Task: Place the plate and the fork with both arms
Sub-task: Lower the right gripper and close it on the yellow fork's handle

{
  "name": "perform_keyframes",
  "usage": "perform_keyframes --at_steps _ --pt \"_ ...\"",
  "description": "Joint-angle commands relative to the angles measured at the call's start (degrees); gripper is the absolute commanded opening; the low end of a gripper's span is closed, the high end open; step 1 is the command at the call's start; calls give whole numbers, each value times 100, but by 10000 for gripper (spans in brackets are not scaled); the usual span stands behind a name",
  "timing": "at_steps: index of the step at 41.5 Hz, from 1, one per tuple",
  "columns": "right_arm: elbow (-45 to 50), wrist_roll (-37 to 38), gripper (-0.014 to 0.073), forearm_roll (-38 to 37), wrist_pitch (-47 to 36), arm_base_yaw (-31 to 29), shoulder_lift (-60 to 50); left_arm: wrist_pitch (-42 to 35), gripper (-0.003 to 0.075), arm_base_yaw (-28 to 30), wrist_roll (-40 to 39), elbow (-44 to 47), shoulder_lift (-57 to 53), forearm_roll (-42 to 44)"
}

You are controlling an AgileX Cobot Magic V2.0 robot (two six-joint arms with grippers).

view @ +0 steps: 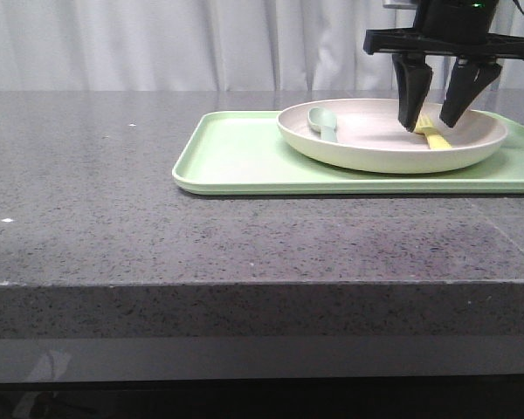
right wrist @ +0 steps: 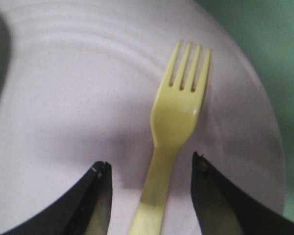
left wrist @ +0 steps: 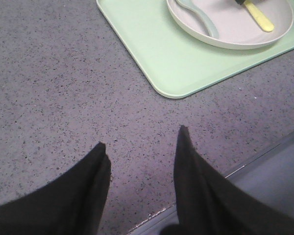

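Two grippers are in play. Nearest, the left gripper [left wrist: 142, 147] hangs over bare counter close to the front edge, its fingers partly open with nothing between them.

Past it, the speckled grey stone countertop [view: 113, 218] runs back to a flat, light-green rectangular tray [view: 236, 157] with rounded corners and a low lip. On the tray sits the plate [view: 367, 157], a wide, shallow round dish, off-white with a pinkish cast, matte, raised rim, faint concentric rings on its floor in the right wrist view.

Plate contents: a grey-green spoon [view: 325, 123] on the left side, bowl end leaning up on the rim; the fork [view: 432, 133] on the right side, lying flat on the plate floor. Fork is small, pale yellow, four short tines, smooth handle, much shorter than the plate is wide.

Right gripper [view: 434, 118] points down into the plate over the fork. In the right wrist view its fingers stand apart on either side of the fork handle, a clear gap on each side, not gripping it. Whether the tips touch the plate floor cannot be told.

Farthest back, a pale pleated curtain [view: 157, 44] closes off the room behind the counter.
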Motion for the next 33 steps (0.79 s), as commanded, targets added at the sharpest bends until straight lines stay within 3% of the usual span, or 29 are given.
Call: perform_keyframes --at_steps 1,26,33 --pt "-182 16 392 -61 607 -10 -333 -359 316 8 -1 -140 -44 -132" --pt "-177 16 388 -61 611 -10 -111 -359 316 8 -1 -140 -44 -132" --pt "-177 16 238 -61 611 -10 -111 -359 316 8 -1 -140 -44 -132"
